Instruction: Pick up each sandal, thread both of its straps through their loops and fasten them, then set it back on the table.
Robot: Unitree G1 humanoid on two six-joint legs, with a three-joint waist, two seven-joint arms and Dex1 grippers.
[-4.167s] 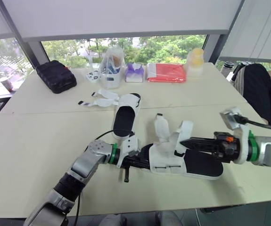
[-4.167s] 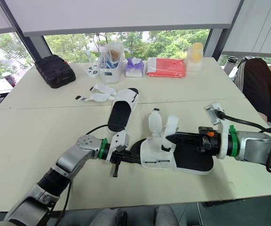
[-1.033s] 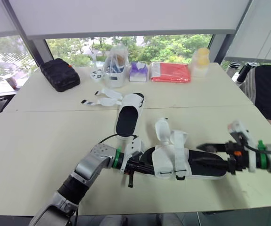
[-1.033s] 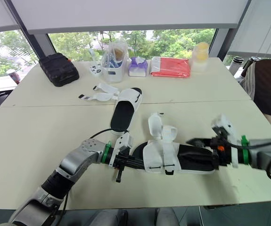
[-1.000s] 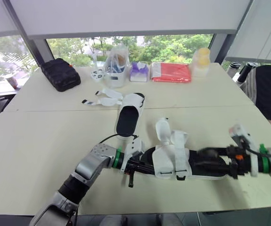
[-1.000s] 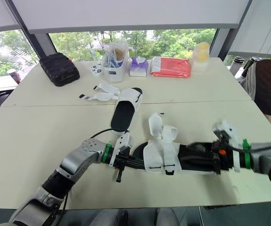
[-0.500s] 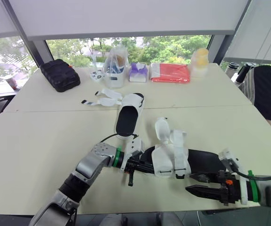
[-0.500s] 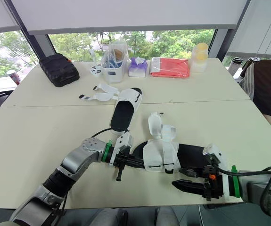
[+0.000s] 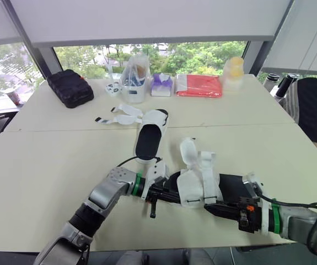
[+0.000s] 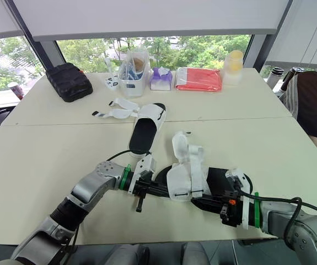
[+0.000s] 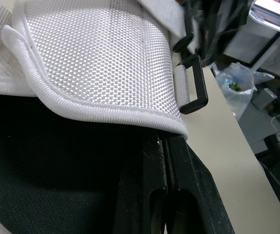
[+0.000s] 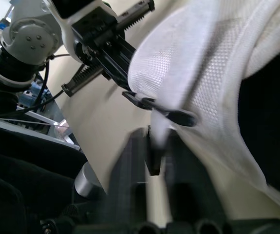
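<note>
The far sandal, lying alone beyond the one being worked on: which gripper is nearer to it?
Left. The left gripper is at the left end of the near sandal, just short of the far sandal; the right gripper is along its near edge, closer to the robot.

**What you cannot see well**

The tip of the left gripper point(image 9: 169, 195) lies under the white upper of the near sandal point(image 9: 194, 185), so you cannot judge its hold. In the right wrist view the right gripper point(image 12: 154, 146) is blurred beside the black buckle point(image 12: 165, 113). The person point(image 9: 311, 105) is cut off by the picture's edge.
</note>
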